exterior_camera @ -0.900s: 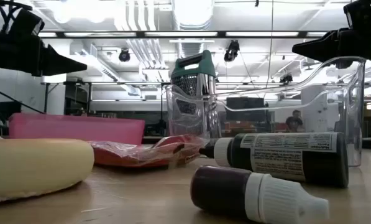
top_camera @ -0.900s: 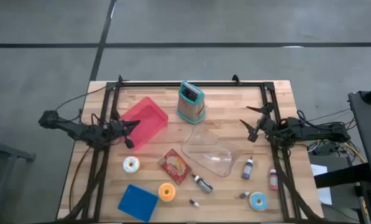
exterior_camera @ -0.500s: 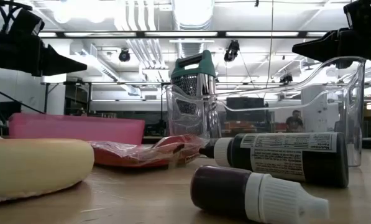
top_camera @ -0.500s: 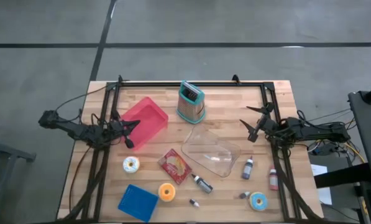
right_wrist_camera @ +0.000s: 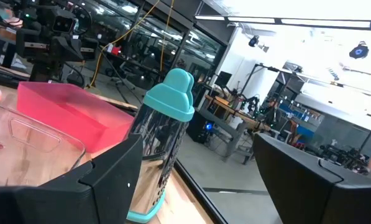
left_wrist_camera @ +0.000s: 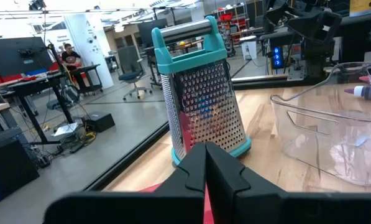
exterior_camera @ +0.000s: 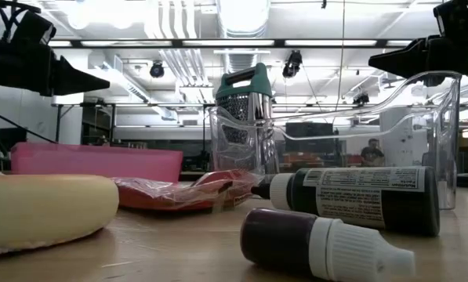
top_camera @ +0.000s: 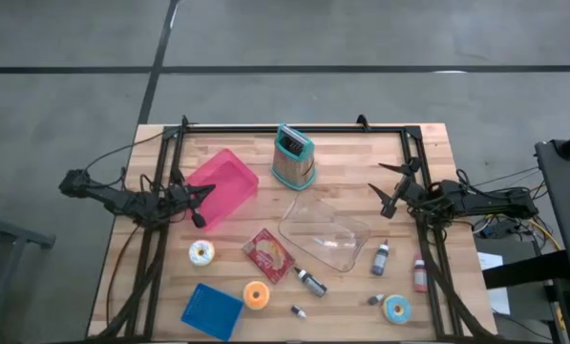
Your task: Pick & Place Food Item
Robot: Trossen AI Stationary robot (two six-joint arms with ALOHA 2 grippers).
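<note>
- left end effector (top_camera: pixel 199 204), centre-left of the high view, hovers at the lower corner of the pink tray (top_camera: pixel 222 187); its fingers look pressed together in the left wrist view, with nothing between them
- white ring donut (top_camera: pixel 201 252) lies lower left, just below that end effector; it seems the nearest food item, though the task names no single one; a straight descent with fingers still together would, I judge, push it along the bench (top_camera: pixel 361 158) rather than grip it
- blue square lid (top_camera: pixel 212 310) and orange ring donut (top_camera: pixel 256 294) sit at the bottom left, just beside one another; a wide grasp on the donut could catch the lid
- red packet (top_camera: pixel 269 254) lies centre, close to the clear plastic container (top_camera: pixel 326 231); its wrapper looks slack and could slip from a shallow pinch
- teal-handled grater (top_camera: pixel 293 158) stands upright at upper centre; a low sweep across the middle could tip it
- small dark bottle (top_camera: pixel 310 280) and purple bottle (top_camera: pixel 381 258) lie on their sides lower centre and right; either could roll if nudged
- blue-iced donut (top_camera: pixel 396 308) rests lower right, near a pink bottle (top_camera: pixel 420 275)
- right end effector (top_camera: pixel 387 192), centre-right, hangs beside the container with its fingers spread apart and empty; reaching inward it could strike the container's wall
</note>
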